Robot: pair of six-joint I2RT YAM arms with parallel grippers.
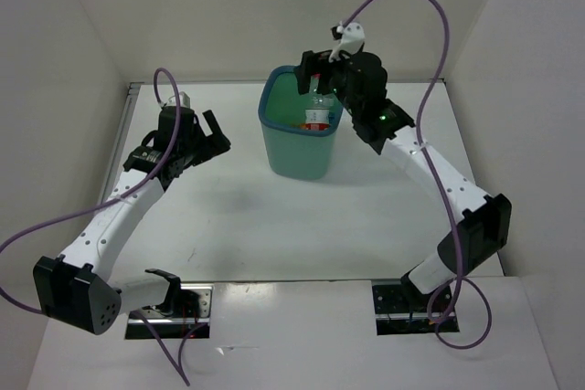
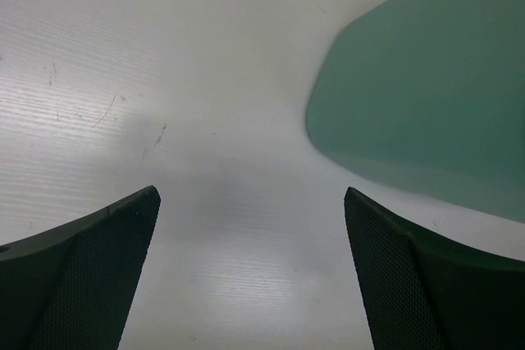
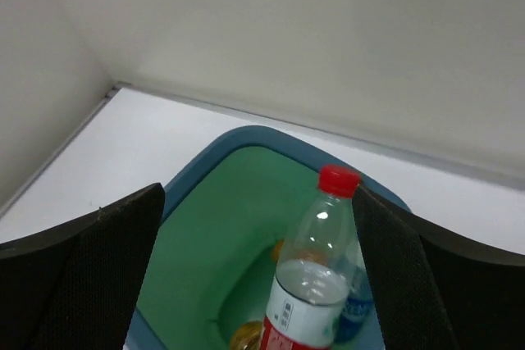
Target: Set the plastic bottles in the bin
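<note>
Bin mouth partly taken up; bare tabletop to its left.
A red-capped bottle [image 3: 316, 276] stands upright inside the bin [image 3: 205, 170], its cap close beside one of the right gripper's [image 3: 258, 193] wide-spread fingers [image 3: 82, 268]. The mouth's left half is unobstructed. The left gripper [image 2: 251, 191], fingers apart, has bare tabletop [image 2: 164, 79] between them, with the bin's wall ahead to the right.

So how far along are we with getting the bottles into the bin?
Nearly done. The red-capped bottle sits in the bin with a blue-labelled bottle and orange bottles. Nothing in hand: right gripper open above the bin, left gripper open, empty. No bottle shows on the table; only pulling back seems left.
</note>
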